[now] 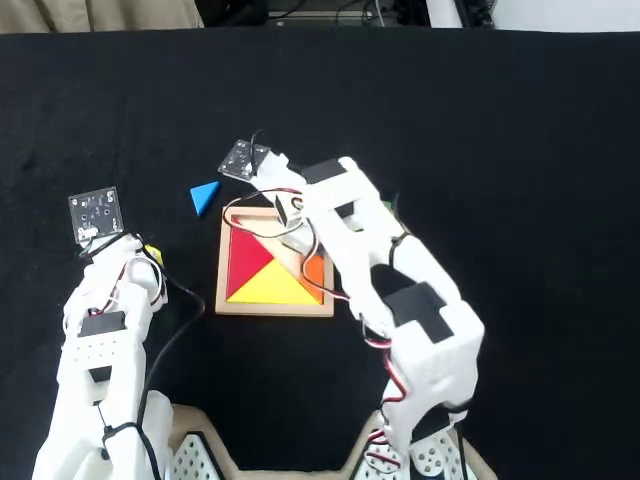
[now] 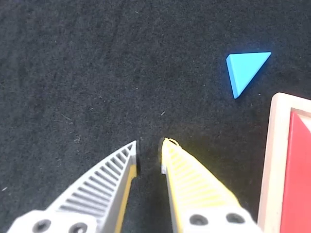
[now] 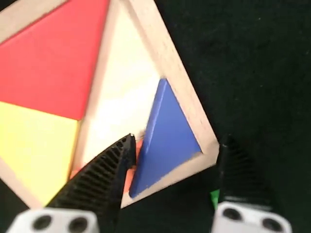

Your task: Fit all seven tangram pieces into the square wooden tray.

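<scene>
Square wooden tray (image 1: 270,309) lies mid-bench in the high view. A large red triangle (image 1: 243,258) fills its left part, a large yellow triangle (image 1: 272,289) its near part, and an orange piece (image 1: 315,270) sits at its right edge. A small light-blue triangle (image 1: 204,196) lies loose on the black bench (image 1: 520,150) just beyond the tray's far left corner. The white right arm (image 1: 400,290) hangs over the tray's far right part, and the white left arm (image 1: 100,340) stands to the tray's left. In the left wrist view the left end effector (image 2: 149,143) hovers above bare bench, its fingers a little apart with nothing between them, and the light-blue triangle lies apart from it. In the right wrist view the right end effector (image 3: 178,141) has its fingers wide apart and gripping nothing, one over the tray's inside and the other outside the rim. Beneath it a dark-blue triangle (image 3: 167,131) lies against the corner rim, though I cannot tell whether it sits flat. Bare wood shows between it and the red triangle, and a green scrap (image 3: 214,197) peeks from outside the rim. By my reckoning four pieces are in, the light-blue and green ones lie outside, and the seventh I cannot find.
</scene>
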Controlling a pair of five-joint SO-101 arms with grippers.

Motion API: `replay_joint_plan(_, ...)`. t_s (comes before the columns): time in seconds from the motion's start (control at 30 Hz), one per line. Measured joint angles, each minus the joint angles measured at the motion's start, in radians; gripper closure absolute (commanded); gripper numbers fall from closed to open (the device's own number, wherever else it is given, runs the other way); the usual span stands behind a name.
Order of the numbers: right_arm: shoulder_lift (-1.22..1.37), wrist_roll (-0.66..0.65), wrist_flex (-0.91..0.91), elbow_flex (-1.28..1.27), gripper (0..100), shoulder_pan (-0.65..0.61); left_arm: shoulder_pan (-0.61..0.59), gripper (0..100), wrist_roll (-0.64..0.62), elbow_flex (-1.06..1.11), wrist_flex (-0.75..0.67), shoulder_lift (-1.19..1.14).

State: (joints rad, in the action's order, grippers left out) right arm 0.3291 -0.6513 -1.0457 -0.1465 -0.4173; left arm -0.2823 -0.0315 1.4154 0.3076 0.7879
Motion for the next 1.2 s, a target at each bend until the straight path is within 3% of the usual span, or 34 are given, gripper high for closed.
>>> replay_joint_plan(0.13, -0.074, 0.0, 0.0, 0.0, 90.0, 0.003, 0.0, 90, 0.0, 0.0, 0.0, 0.0)
replay_joint_plan(0.33, -0.097, -0.002, 0.032, -0.055, 96.2, 0.003, 0.0, 90, 0.0, 0.0, 0.0, 0.0)
replay_joint_plan(0.87, -0.017, -0.002, 0.032, -0.046, 98.7, 0.003, 0.0, 90, 0.0, 0.0, 0.0, 0.0)
replay_joint_plan(1.2, -0.104, -0.002, 0.051, -0.143, 98.7, 0.005, 0.0, 90, 0.0, 0.0, 0.0, 0.0)
